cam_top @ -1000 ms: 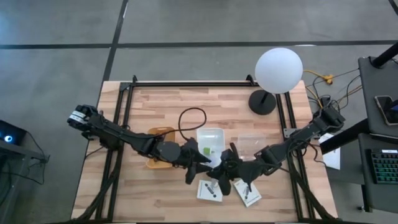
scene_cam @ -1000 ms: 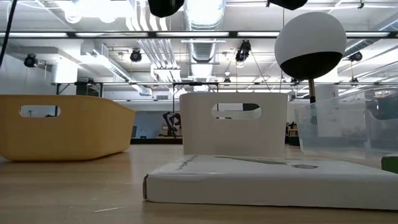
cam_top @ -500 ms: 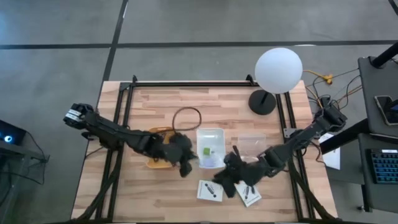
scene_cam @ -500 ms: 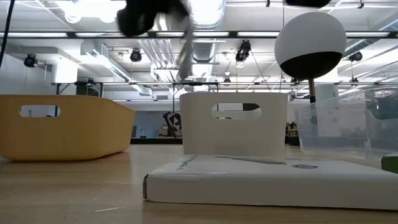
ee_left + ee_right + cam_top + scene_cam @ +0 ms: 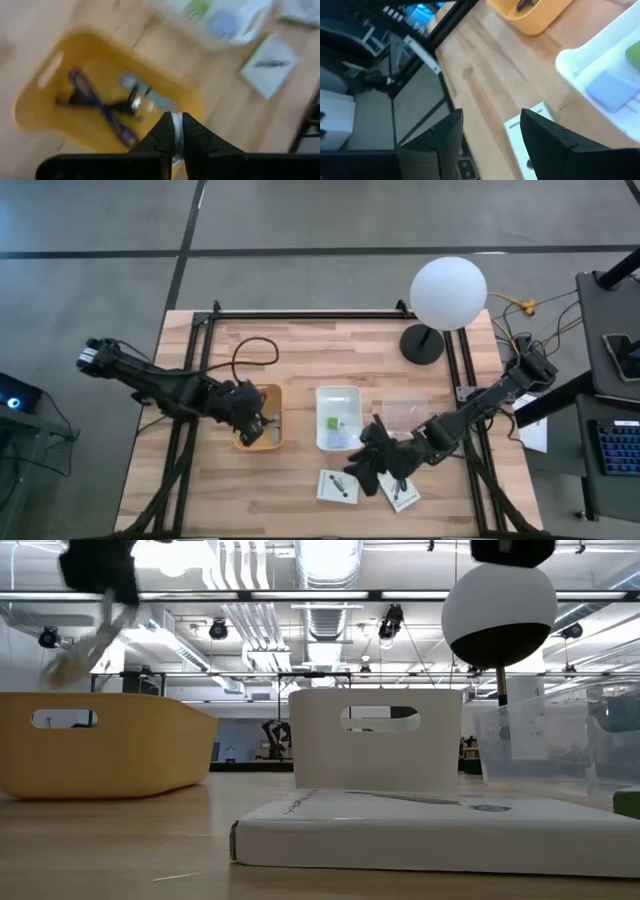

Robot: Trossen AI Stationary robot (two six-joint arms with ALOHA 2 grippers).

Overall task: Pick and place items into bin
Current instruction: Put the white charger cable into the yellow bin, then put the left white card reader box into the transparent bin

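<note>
My left gripper (image 5: 250,412) is over the yellow bin (image 5: 262,418), shut on a pale cable (image 5: 255,350) that hangs below its fingers. The yellow bin (image 5: 45,85) holds a purple strap (image 5: 95,105) and a grey piece (image 5: 131,82). My right gripper (image 5: 366,467) hovers open above two white cards (image 5: 337,485) (image 5: 401,493) lying flat near the front edge. A white bin (image 5: 338,418) holds a green block (image 5: 333,423) and a blue piece (image 5: 611,90). My left gripper pinches the cable between its two shut fingers; a pale bit of it (image 5: 173,121) shows at the fingertips. The fingers come from above, slanting down. The cable (image 5: 85,645) hangs aslant below the gripper, clear of the yellow bin (image 5: 100,740).
A clear bin (image 5: 403,410) stands right of the white bin. A lamp with a white globe (image 5: 448,292) stands on its dark base (image 5: 422,343) at the far right. Black frame rails (image 5: 300,313) run along the table's far edge and sides.
My left gripper has gone from beside the right gripper, near the cards, toward the table's left edge and now stands over the yellow bin. The arm's own dark cable has travelled with it, its loop swinging leftward. My right gripper has stayed above the cards.
</note>
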